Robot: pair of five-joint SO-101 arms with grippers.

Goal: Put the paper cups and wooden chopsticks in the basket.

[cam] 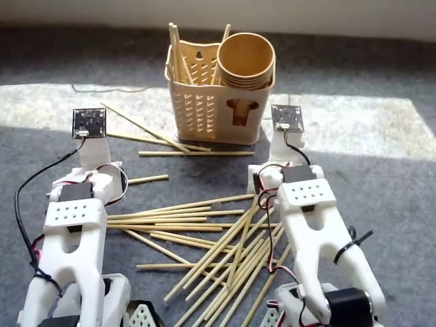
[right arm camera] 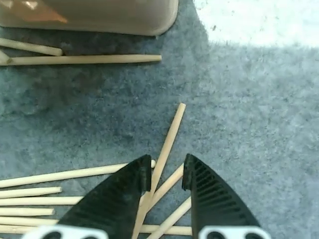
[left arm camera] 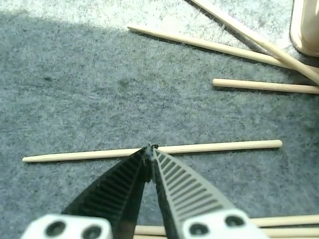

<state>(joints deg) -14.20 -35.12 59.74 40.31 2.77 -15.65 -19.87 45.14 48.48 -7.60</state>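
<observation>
Left pincer point(left arm camera: 151, 148) closed, tips at chopstick point(left arm camera: 214, 146); right pincer point(right arm camera: 166, 168) ajar

We see a cream basket point(cam: 204, 102) patterned with rows of small slots, tan-brown paper cups point(cam: 246, 58) and pale, straw-coloured wooden chopsticks point(cam: 163, 219). The table point(cam: 388, 191) is a mottled grey, paler where a band of light crosses it. We find the left tool point(left arm camera: 150, 148) and the right tool point(right arm camera: 166, 167) black with ribbed faces, the arms point(cam: 71, 231) white.

No text can be read anywhere, no lettering, number or label, on the basket point(cam: 197, 109), the paper cups point(cam: 246, 60) or the wooden chopsticks point(cam: 235, 255) — only a plain cut-out shape marks the basket's front.
</observation>
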